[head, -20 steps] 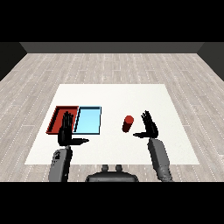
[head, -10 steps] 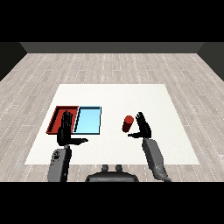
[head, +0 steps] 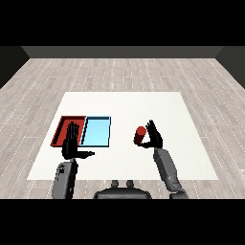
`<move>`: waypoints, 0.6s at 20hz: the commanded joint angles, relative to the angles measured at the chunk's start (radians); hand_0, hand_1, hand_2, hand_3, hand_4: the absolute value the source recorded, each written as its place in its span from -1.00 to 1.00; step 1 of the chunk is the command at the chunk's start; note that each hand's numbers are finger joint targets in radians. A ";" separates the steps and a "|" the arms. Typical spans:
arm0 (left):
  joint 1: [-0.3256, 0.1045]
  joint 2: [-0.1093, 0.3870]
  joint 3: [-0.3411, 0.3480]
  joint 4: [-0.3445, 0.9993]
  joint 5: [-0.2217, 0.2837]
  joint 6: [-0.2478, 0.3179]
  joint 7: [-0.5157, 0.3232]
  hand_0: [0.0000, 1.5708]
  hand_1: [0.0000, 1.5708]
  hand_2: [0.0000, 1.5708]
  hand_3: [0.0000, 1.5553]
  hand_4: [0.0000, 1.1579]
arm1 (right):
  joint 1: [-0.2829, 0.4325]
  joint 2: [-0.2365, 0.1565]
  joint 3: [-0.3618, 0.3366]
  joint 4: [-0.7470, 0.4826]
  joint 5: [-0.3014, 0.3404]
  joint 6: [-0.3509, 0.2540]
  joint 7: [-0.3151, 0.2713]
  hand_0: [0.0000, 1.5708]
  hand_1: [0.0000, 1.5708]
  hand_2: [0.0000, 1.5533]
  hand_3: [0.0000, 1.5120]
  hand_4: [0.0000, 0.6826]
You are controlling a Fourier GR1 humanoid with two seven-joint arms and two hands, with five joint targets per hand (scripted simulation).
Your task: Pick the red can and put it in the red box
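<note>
Red can (head: 140,135), cylindrical, upright beside straight black fingers (head: 152,129)

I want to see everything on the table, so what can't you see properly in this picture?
- Head view: the near side of the red tray is covered by the left hand.
- Head view: whether the right hand touches the red can cannot be told; its fingers look straight beside the can.
- Head view: any writing on the can is too small to make out.
- Head view: both forearms are cut off by the picture's lower part.
</note>
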 commanded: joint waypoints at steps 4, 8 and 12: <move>0.026 -0.009 -0.008 -0.048 0.005 0.003 0.021 -1.00 -1.00 -1.00 -1.00 -1.00 | 0.003 0.019 0.041 -0.029 -0.013 -0.077 0.047 -1.00 -1.00 -1.00 -1.00 -1.00; -0.027 0.027 0.030 -0.044 0.030 -0.013 0.051 -1.00 -1.00 -1.00 -1.00 -1.00 | -0.072 0.018 0.048 0.121 -0.004 -0.095 -0.043 -1.00 -1.00 -1.00 -1.00 -1.00; 0.015 -0.027 -0.017 0.001 -0.030 0.014 -0.036 -1.00 -1.00 -1.00 -1.00 -1.00 | -0.083 0.012 0.006 0.151 0.016 -0.047 -0.034 -1.00 -1.00 -1.00 -1.00 -1.00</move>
